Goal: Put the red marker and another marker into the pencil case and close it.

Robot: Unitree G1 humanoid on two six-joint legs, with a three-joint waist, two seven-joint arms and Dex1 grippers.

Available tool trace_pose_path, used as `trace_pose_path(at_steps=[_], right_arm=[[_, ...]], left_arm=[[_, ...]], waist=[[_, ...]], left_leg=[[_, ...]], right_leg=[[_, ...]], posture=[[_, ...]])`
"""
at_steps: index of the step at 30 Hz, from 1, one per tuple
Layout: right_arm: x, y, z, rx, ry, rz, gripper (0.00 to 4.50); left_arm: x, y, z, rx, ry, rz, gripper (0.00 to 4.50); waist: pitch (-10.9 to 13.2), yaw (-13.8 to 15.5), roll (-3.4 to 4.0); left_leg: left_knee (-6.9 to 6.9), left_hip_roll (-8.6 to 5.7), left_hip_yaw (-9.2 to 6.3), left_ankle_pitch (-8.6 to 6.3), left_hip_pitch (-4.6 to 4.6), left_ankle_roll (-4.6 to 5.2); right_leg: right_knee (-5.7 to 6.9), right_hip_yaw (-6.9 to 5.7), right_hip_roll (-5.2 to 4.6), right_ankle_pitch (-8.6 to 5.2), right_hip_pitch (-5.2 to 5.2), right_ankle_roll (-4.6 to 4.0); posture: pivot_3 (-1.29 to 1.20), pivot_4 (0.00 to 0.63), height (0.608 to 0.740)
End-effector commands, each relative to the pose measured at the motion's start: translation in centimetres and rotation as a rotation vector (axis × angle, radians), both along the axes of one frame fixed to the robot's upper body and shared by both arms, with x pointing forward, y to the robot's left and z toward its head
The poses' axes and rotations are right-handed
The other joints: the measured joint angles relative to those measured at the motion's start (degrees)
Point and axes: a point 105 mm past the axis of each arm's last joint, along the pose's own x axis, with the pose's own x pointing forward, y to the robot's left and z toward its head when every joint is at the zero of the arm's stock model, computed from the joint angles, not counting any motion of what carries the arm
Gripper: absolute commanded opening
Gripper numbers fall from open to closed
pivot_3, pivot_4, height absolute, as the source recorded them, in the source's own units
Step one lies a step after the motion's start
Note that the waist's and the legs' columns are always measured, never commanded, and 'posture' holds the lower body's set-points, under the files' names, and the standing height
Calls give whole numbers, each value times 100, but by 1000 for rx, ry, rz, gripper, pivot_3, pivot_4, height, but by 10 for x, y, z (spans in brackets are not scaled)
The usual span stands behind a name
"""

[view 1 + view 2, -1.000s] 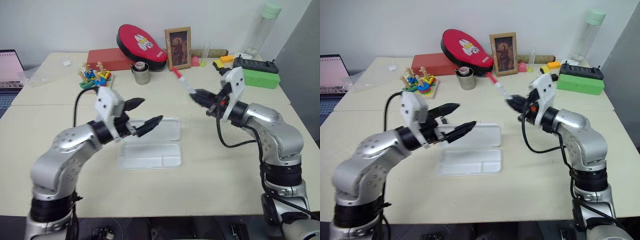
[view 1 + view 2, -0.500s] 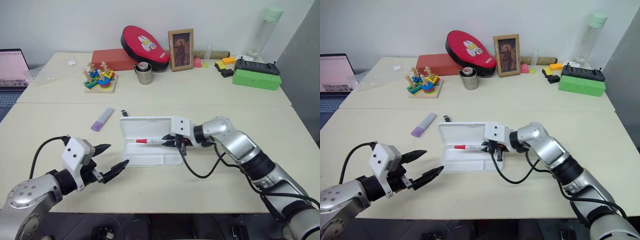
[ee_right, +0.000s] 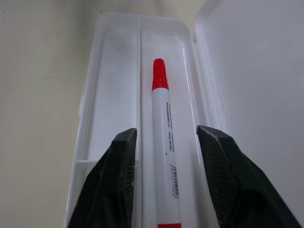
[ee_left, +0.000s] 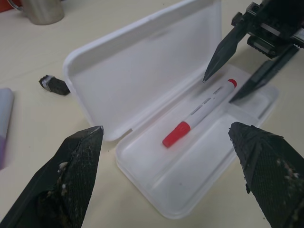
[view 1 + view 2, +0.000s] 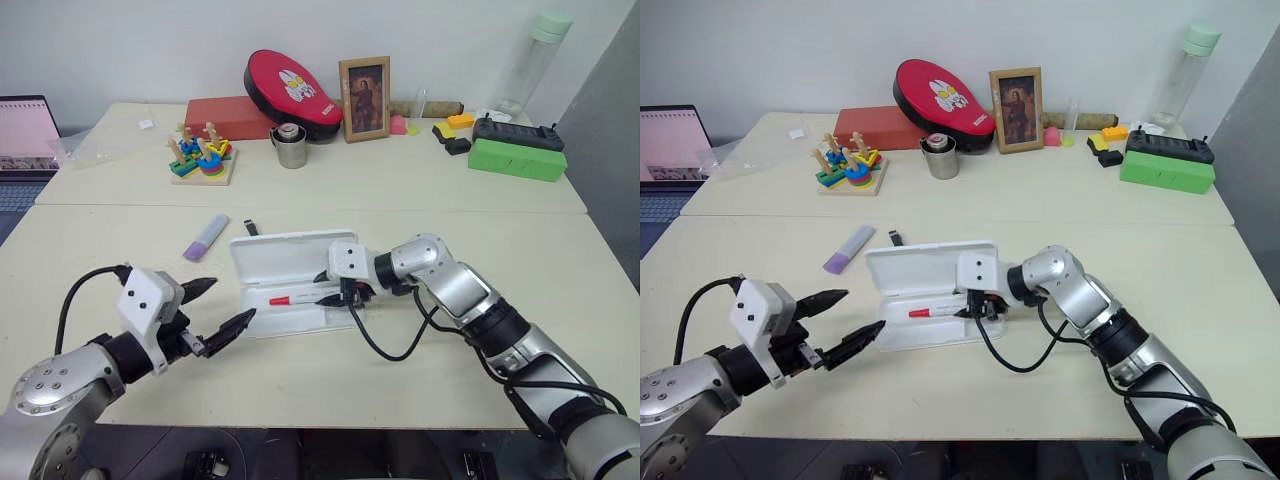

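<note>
We see one white pencil case [image 5: 290, 285] lying open near the middle of the cream table [image 5: 420, 190], its lid folded back flat toward the far side. One red marker [image 5: 300, 298] lies flat inside the divided tray, in the long compartment next to the hinge, red cap pointing to the robot's left. The right gripper [image 5: 333, 289] hovers low over the marker's tail end with its two black fingers [image 3: 124, 180] parted, one on each side of the barrel; in the right wrist view we see a gap between each finger and the marker, so the pen is free of them. The left gripper [image 5: 222, 308] hangs just off the near left corner of the case, its two fingers spread wide and empty, pointing toward the tray.

One lilac highlighter [image 5: 205, 237] rests on the table to the left of the case, outside it and well clear of both grippers. One small black stick-like object [image 5: 249, 227] lies just beyond the lid's far left corner.

Along the far edge we count one wooden stacking toy [image 5: 200, 156], one metal cup [image 5: 291, 146], one red flat box [image 5: 222, 117] bearing one red oval pouch [image 5: 290, 88], one framed picture [image 5: 363, 85], one green box [image 5: 515, 159] and one tall clear bottle [image 5: 535, 60].
</note>
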Motion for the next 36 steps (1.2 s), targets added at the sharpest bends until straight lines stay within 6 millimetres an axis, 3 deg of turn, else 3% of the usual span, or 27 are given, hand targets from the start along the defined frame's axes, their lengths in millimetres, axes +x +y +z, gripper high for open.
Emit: trace_pose_path(at_steps=[1, 3, 7, 10, 13, 24, 31, 36], right_arm=[[-3, -6, 27, 95, -12, -8, 3013], [-7, -7, 45, 189, 31, -7, 3507], [-18, -11, 102, 466, 130, 19, 4362], [-19, -15, 134, 594, 146, 14, 4470], [-16, -15, 150, 639, 124, -13, 4470], [-10, -12, 156, 666, 75, -76, 4470], [-10, -17, 150, 661, 60, -95, 4470], [-11, -18, 151, 665, 51, -103, 4500]], left_arm=[[6, 10, 14, -30, -58, 71, 4500], [14, 26, 16, -35, -78, 165, 4500], [35, 60, 18, -29, -92, 369, 4500], [48, 85, 17, -24, -74, 502, 4500], [55, 96, 5, 32, -15, 506, 4500], [110, 101, -2, 100, 44, 417, 4500], [133, 91, -28, 112, 162, 394, 4500], [139, 92, -40, 105, 205, 410, 3674]], waist=[[0, 2, 0], [0, 3, 0], [0, 3, 0], [0, -3, 0], [0, -10, 0], [0, 12, 0], [0, -19, 0], [0, -12, 0]], left_leg=[[0, 0, 0, 0, 0, 0], [0, 0, 0, 0, 0, 0], [2, 0, -3, 0, 1, 0], [3, 0, -3, 0, 1, 0], [2, 0, -4, 0, 1, 0], [-1, 0, -6, 1, -4, 0], [-3, 0, -6, 1, -6, 0], [-2, 0, -7, 1, -6, 0]], right_leg=[[0, 0, 0, 0, 0, 0], [0, 0, 0, 0, 1, 0], [4, -2, 0, 0, 1, 0], [4, -1, 1, 1, 2, 2], [5, -3, 1, 1, 0, 2], [3, -8, 1, 1, -4, 2], [6, -7, 2, 1, -8, 2], [11, -9, 2, 1, -8, 2]], posture=[[0, 150, 740], [0, 150, 740], [0, 150, 740], [0, 150, 740], [0, 150, 740], [0, 150, 740], [0, 150, 740], [0, 150, 740]])
